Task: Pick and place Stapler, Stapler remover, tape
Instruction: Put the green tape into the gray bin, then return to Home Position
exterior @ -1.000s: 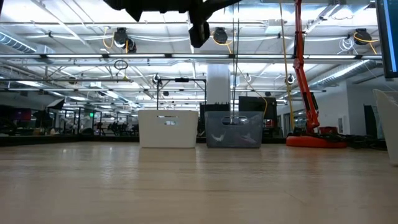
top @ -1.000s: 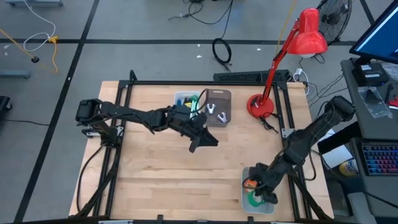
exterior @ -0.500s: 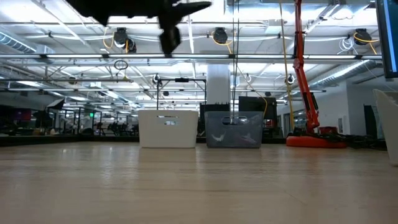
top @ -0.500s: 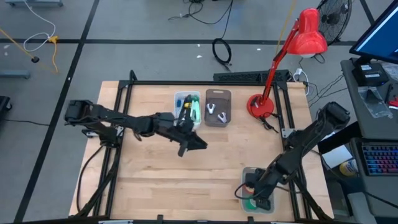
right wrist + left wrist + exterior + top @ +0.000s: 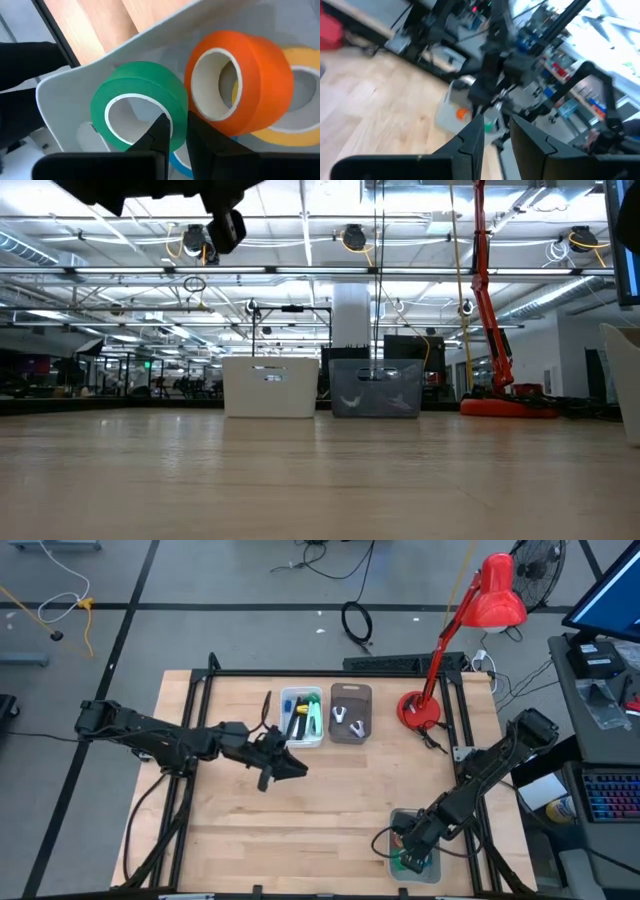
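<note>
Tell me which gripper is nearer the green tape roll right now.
Right. The right gripper is down in the clear bin at the green tape roll; the left gripper hangs over mid-table, far away.
</note>
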Tool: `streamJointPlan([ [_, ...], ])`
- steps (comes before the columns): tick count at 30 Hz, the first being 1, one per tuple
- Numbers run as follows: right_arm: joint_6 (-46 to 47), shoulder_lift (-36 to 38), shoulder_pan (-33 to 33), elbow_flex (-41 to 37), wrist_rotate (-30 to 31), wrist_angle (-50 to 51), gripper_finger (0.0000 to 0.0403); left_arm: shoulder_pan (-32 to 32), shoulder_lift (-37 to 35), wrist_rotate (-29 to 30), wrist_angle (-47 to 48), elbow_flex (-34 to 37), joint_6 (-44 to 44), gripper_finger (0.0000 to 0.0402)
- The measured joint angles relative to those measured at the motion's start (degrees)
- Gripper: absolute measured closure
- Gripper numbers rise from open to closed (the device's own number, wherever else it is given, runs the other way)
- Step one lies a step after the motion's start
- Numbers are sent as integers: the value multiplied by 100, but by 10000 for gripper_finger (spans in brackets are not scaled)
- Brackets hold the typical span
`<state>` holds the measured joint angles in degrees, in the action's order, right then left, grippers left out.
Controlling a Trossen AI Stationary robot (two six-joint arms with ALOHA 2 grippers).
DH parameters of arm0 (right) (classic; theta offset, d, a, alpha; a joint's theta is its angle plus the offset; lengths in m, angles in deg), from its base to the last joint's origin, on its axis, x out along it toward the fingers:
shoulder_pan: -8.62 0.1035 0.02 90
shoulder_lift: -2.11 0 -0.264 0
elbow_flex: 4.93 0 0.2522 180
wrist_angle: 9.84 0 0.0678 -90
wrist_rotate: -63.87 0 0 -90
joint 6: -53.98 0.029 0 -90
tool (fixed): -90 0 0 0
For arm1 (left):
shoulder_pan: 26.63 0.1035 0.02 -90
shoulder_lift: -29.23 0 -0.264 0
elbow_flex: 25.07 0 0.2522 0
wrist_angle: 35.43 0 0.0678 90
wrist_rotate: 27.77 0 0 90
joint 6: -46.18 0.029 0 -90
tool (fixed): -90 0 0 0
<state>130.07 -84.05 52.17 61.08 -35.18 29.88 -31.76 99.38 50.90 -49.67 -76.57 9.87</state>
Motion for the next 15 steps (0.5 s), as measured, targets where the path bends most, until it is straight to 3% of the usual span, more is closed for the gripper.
streamJointPlan([
  [3, 138, 2, -4, 0, -147, -97, 368, 0, -86, 0, -45, 54, 21, 307],
  [10, 438, 6, 2, 0, -312, -175, 294, -21, -128, -57, 50, 66, 132, 307],
  [15, 568, 12, 2, 0, -320, -238, 269, -31, -131, -62, 136, 66, 158, 307],
])
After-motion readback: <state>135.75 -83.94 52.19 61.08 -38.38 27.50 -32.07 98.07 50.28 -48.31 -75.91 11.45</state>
